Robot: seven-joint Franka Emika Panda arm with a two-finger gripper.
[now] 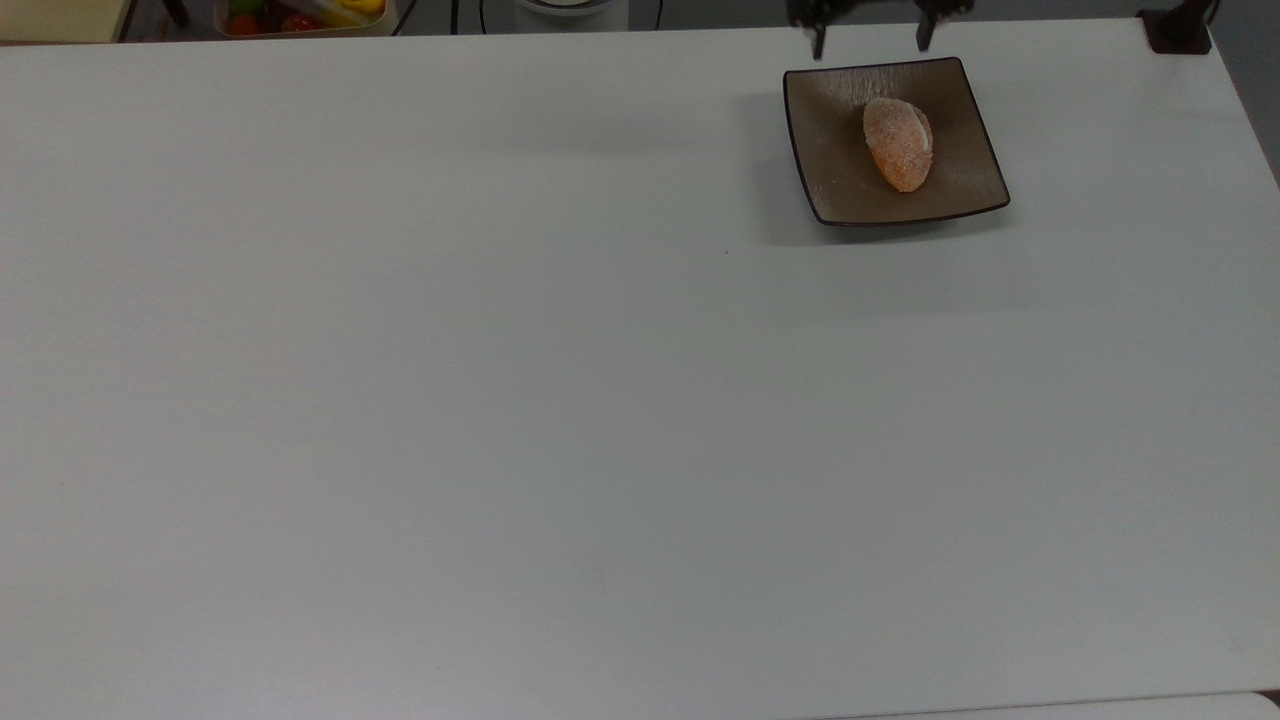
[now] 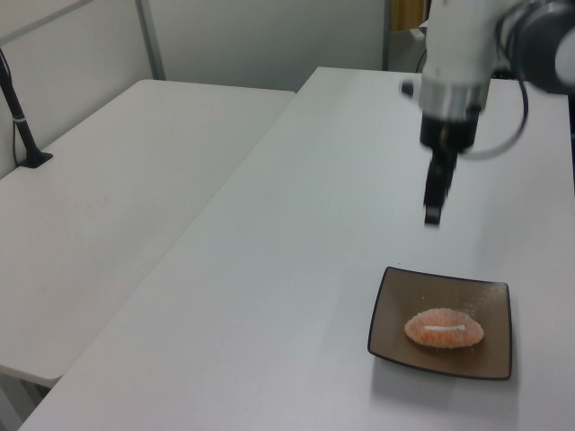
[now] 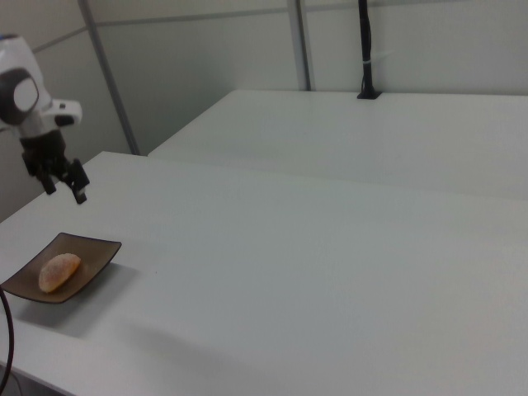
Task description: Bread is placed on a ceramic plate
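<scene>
The bread (image 1: pixel 898 145), an oval orange-brown roll with a sugary surface and a white slit, lies alone on the square brown ceramic plate (image 1: pixel 840 150) near the top view's upper right. My gripper (image 1: pixel 870 42) hangs open above the plate's far edge, with nothing between its two dark fingers. In the left view the gripper (image 2: pixel 434 211) is high above and behind the bread (image 2: pixel 444 329) on the plate (image 2: pixel 490 303). The right view has the open gripper (image 3: pixel 64 190) well above the bread (image 3: pixel 59 271) and the plate (image 3: pixel 95 252).
A bin of colourful fruit (image 1: pixel 300 15) and a white base (image 1: pixel 570 8) sit beyond the table's far edge. A black post (image 1: pixel 1180 30) stands at the top view's upper right corner. A second white table (image 2: pixel 108 206) adjoins, with a black pole (image 2: pixel 22 126).
</scene>
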